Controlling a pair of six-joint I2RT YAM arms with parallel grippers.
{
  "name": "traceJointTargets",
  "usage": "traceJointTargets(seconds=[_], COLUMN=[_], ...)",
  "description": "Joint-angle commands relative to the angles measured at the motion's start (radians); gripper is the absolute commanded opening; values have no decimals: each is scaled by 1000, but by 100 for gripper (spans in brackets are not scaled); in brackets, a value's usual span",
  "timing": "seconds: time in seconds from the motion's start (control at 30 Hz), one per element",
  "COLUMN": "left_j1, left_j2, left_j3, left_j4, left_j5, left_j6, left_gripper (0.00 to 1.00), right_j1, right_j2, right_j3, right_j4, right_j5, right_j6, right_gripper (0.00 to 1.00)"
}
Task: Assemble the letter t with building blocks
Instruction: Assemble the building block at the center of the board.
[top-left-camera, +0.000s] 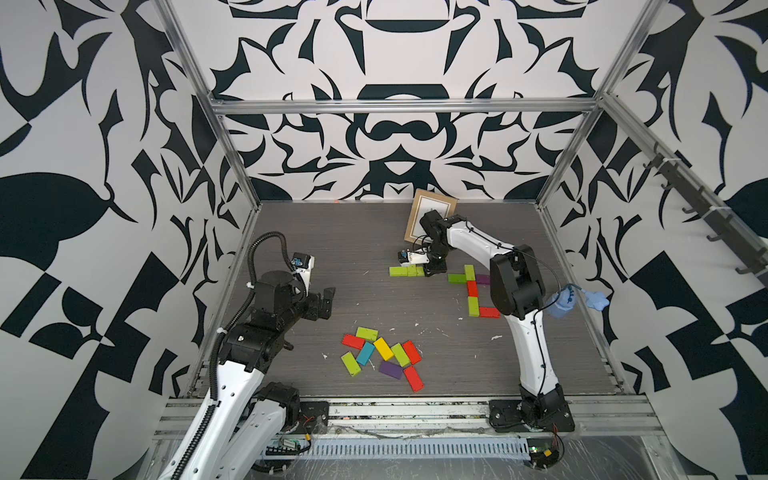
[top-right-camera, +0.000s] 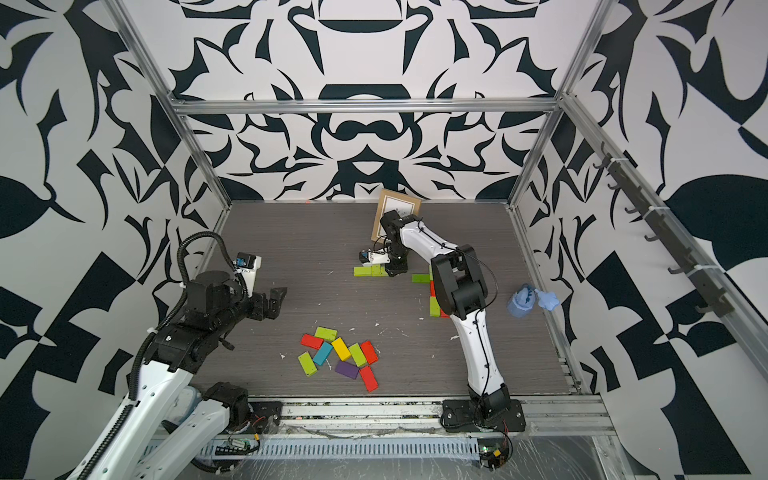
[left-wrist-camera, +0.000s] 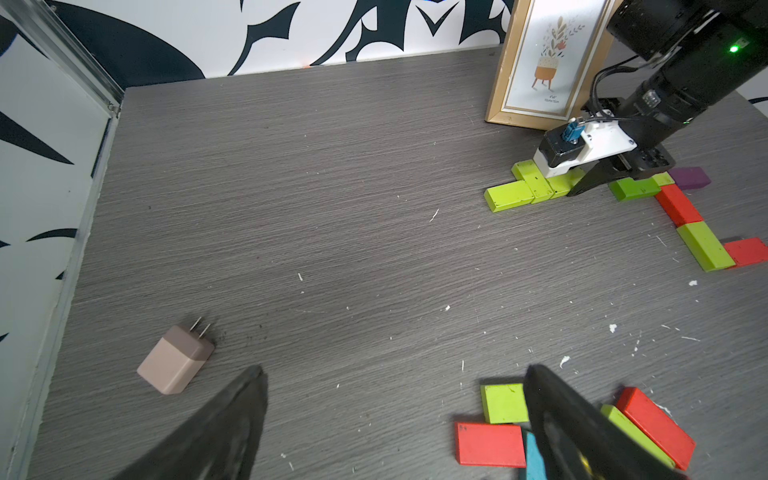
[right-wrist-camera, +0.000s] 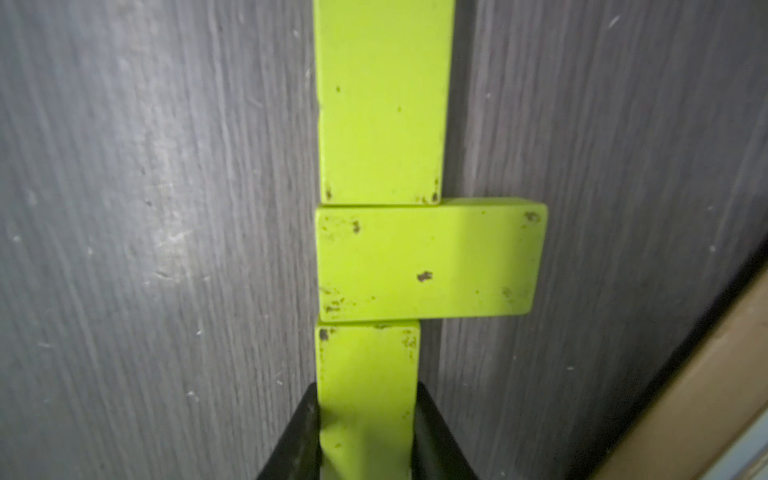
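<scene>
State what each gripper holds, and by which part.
Right gripper clamps a lime green block by its long sides, near one end. Left gripper: open, empty.

The right claw (right-wrist-camera: 366, 390) is covering the near end of the lime green block (right-wrist-camera: 368, 357) it is pinching; the farthest lime block (right-wrist-camera: 382, 104) beyond the claw is running off the picture's edge, as is the picture frame (right-wrist-camera: 706, 395).
</scene>
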Motion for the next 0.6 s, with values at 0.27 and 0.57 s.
traceJointTargets(seconds=[0.27,0.57], left_j1=[0,0], left_j2=[-11,-12], left_j3=[-14,-14], left_j4=[-21,-22], left_j5=[-15,-16], left_j6=[-2,-3], left_gripper=[100,100], right_j1=[9,9], right_j2=[7,15], right_j3=[-1,-5], right_j4=[10,5], right_j5=[-2,-11], right_j6=[27,35], right_gripper=[15,21])
